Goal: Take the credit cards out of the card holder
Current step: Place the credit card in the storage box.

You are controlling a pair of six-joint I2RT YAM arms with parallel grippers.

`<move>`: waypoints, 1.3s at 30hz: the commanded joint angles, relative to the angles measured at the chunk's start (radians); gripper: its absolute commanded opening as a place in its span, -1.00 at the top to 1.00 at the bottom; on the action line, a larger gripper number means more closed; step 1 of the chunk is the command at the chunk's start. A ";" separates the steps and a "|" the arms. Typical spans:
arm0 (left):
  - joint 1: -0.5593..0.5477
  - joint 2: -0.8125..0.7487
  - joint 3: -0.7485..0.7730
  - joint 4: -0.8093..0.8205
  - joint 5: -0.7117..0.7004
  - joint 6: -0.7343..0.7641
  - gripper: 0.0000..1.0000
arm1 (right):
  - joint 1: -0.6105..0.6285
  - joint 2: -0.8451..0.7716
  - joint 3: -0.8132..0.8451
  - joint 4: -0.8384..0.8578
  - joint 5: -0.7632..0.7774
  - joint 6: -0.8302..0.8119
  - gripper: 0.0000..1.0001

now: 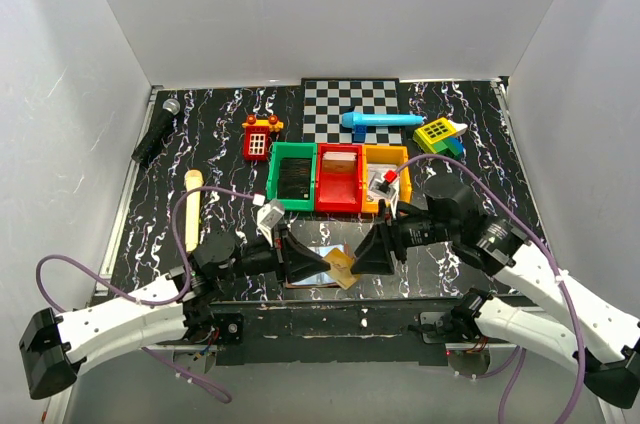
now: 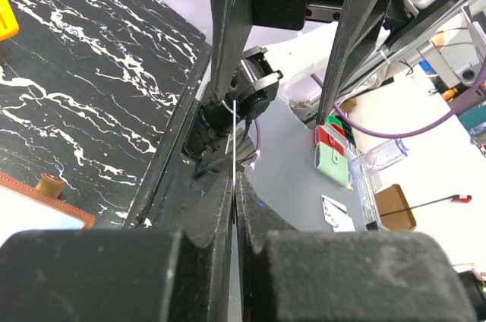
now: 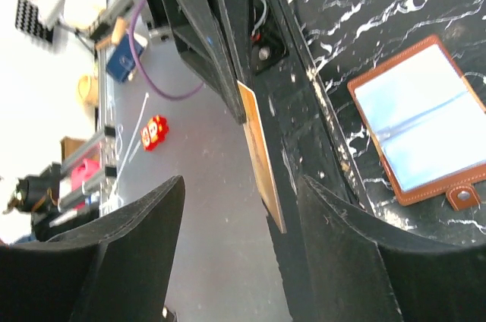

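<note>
The card holder (image 1: 322, 248) lies open on the black marbled table near its front edge, brown rim and pale blue panels up (image 3: 425, 113); one corner shows in the left wrist view (image 2: 45, 212). A tan credit card (image 1: 341, 267) hangs well above it. My left gripper (image 1: 326, 266) is shut on that card, which appears edge-on as a thin pale line (image 2: 234, 121) between the pressed jaws (image 2: 235, 178). My right gripper (image 1: 362, 258) faces it from the right, open; its fingers stand apart on either side of the card (image 3: 262, 151) without touching it (image 3: 241, 185).
Green (image 1: 293, 176), red (image 1: 339, 178) and yellow (image 1: 384, 180) bins stand in a row behind the grippers. Farther back are a checkered mat (image 1: 350, 104), a blue tool (image 1: 380, 121), a red toy (image 1: 258, 138), a yellow block house (image 1: 438, 134), a black microphone (image 1: 156, 132) and a wooden stick (image 1: 192, 209).
</note>
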 commanded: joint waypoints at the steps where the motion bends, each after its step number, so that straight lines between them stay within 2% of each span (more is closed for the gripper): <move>1: 0.004 -0.042 -0.027 0.068 -0.078 -0.071 1.00 | 0.000 -0.047 -0.061 0.231 0.115 0.159 -0.39; 14: 0.004 -0.093 -0.065 0.114 -0.104 -0.116 1.00 | 0.000 -0.054 -0.102 0.300 0.158 0.207 -0.08; 35: 0.004 -0.094 -0.057 0.087 -0.119 -0.119 1.00 | 0.000 -0.022 -0.081 0.322 0.067 0.207 0.44; 37: 0.002 -0.093 -0.054 0.081 -0.121 -0.120 1.00 | 0.002 -0.024 -0.081 0.320 0.055 0.200 0.56; 39: 0.004 -0.091 -0.054 0.081 -0.124 -0.122 1.00 | 0.002 -0.027 -0.079 0.322 0.046 0.200 0.88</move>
